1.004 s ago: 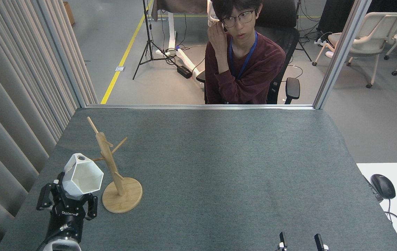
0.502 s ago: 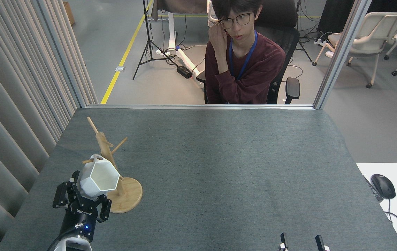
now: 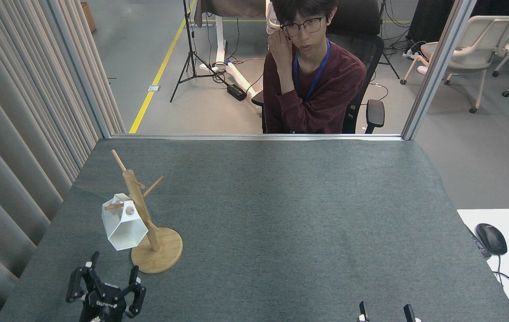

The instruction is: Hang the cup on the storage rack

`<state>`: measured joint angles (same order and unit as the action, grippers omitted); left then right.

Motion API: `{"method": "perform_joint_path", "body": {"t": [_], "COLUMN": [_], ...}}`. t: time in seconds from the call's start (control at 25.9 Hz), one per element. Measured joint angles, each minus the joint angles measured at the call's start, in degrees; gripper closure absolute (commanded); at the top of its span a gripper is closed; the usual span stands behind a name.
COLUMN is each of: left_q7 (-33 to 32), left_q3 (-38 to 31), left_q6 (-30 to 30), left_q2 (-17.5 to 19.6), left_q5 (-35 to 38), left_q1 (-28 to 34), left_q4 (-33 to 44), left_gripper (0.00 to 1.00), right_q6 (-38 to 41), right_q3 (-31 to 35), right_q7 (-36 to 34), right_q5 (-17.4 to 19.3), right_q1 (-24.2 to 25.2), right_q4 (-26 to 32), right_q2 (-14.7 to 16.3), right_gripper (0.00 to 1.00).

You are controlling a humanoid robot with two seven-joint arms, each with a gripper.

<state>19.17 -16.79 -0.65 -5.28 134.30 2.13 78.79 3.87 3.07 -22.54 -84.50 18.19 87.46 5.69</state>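
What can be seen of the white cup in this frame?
The cup is a white faceted piece with an angular, tapering body and a matte, ceramic-like look. It hangs on a left-pointing peg of the wooden storage rack, the peg passing through the round hole in its tab, mouth tilted downward. It is clear of the table, beside the post and above the round base's left edge. The left hand is open below it, not touching.

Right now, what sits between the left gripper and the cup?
Nothing but bare grey table mat, seen in the head view. The left gripper is open below the cup, which hangs on the rack.
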Motion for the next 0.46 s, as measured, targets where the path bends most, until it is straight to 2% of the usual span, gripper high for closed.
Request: {"method": "perform_joint_path", "body": {"t": [0.15, 0.35, 0.46], "left_q7": [-0.1, -0.7, -1.0], "left_q3": [2.0, 2.0, 2.1], "left_q6": [-2.1, -10.9, -14.2], "left_q2": [1.7, 5.0, 6.2], "left_q5": [-15.9, -41.3, -48.8], "left_q1": [6.4, 13.7, 16.3], "left_q4": [2.7, 11.3, 14.7], "left_gripper": [0.00, 0.00, 0.00], "right_q6": [0.0, 0.0, 0.0], "right_q3": [0.0, 0.0, 0.0], "right_q7": [-0.5, -1.0, -1.1], "right_q5": [-0.1, -0.2, -0.3], "right_q1": [0.0, 0.3, 0.4], "right_q4": [0.2, 1.0, 1.4], "right_q2": [0.1, 0.8, 1.6], "right_gripper": [0.01, 0.01, 0.01]}}
